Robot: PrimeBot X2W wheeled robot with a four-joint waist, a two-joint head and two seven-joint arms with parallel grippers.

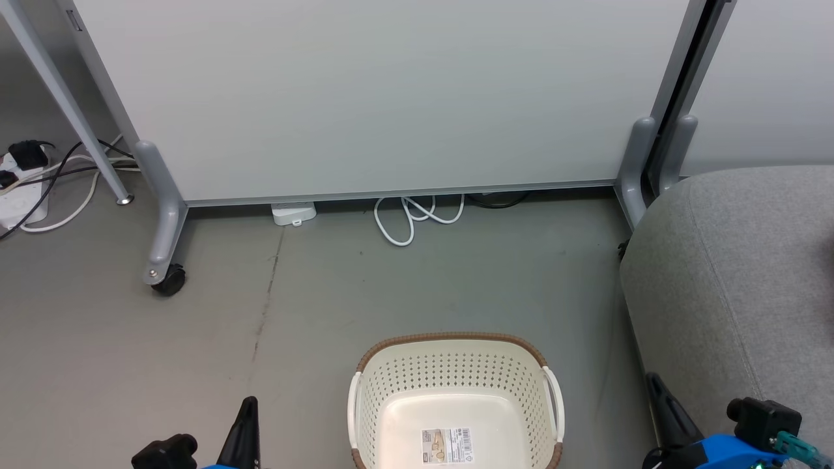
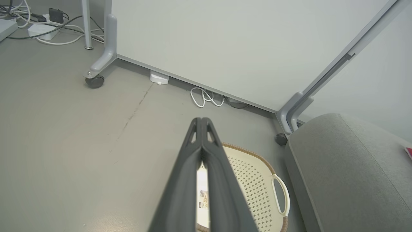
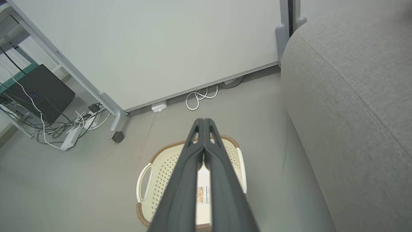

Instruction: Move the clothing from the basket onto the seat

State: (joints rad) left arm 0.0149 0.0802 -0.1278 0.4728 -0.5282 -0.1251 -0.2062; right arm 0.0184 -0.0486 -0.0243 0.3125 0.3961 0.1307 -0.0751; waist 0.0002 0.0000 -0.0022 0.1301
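Light was bright, even and diffuse, falling from overhead with no hard beams. The white partition panel [image 1: 391, 98] showed a flat, matte grey-white without glare. Shadows were soft: a dim band ran under the panel's lower edge, and a faint one lay on the grey floor [image 1: 391, 293] between the basket [image 1: 456, 371] and the sofa cushion [image 1: 736, 273]. The basket's pale bottom looked nearly washed out. Both wrist views stretched the scene toward their edges with wide-angle distortion. The left gripper [image 2: 201, 120] and right gripper [image 3: 203, 120], close to the lens, looked slightly soft. The head view was sharp.
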